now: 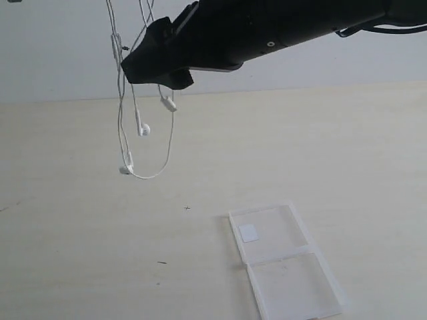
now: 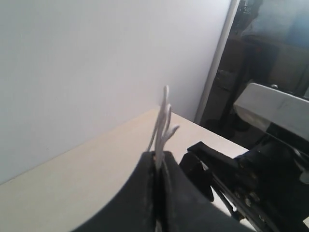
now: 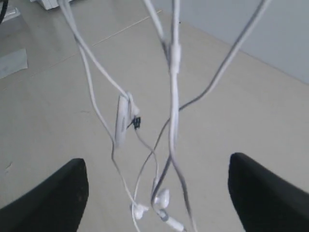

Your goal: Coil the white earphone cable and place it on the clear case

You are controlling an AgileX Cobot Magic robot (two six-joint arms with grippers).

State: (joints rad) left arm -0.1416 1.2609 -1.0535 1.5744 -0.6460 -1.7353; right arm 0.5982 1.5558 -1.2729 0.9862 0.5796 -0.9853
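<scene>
The white earphone cable (image 1: 121,127) hangs in several loose strands high above the table, running out of the exterior view's top edge. Its earbud (image 1: 143,129) and inline remote (image 1: 169,103) dangle free. In the left wrist view my left gripper (image 2: 161,153) is shut on a bunch of the cable's strands (image 2: 164,116); in the exterior view it is out of sight. My right gripper (image 1: 143,67) reaches across from the right, level with the strands. It is open, its fingers (image 3: 72,191) wide on either side of the cable (image 3: 173,96). The clear case (image 1: 293,280) lies open and flat at the lower right, sticker (image 1: 248,233) in its far half.
The pale wooden table (image 1: 80,233) stretches under the cable, with a grey wall (image 1: 67,47) behind it. My right arm (image 1: 280,27) spans the upper part of the exterior view. Dark equipment (image 2: 270,58) stands beyond the table's end in the left wrist view.
</scene>
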